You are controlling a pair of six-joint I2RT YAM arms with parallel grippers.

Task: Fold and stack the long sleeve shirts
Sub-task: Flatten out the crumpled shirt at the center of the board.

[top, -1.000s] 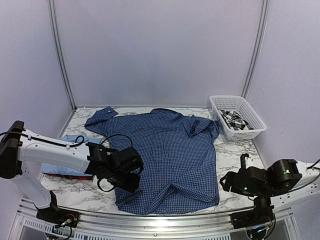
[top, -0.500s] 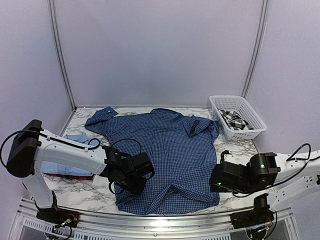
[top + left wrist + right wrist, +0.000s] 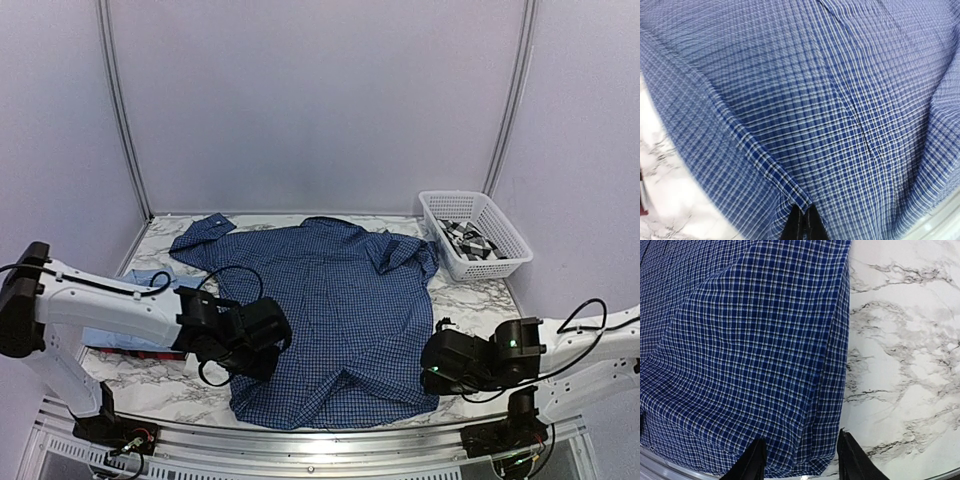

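The left gripper (image 3: pixel 802 225) pinched shut on the navy shirt (image 3: pixel 340 300) at its left edge. The right gripper (image 3: pixel 800 460) slid onto its near-right corner, jaws narrowing.

Place: a robot lab test booth, not a home.
Rig: left end effector (image 3: pixel 802 222) and right end effector (image 3: pixel 801 450) on white arms trailing loose black cables (image 3: pixel 225 278).
Mounting: a metal rail (image 3: pixel 300 445) at the counter's near edge carries the arm bases.
Enclosure: plain pale panels (image 3: pixel 320 100) beyond the end effectors, framed by bare metal poles (image 3: pixel 118 110).
Counter: a marble-print counter (image 3: pixel 470 300) beneath the end effectors.
Staging: one navy checked shirt (image 3: pixel 340 300) spread flat, its near hem at both end effectors.
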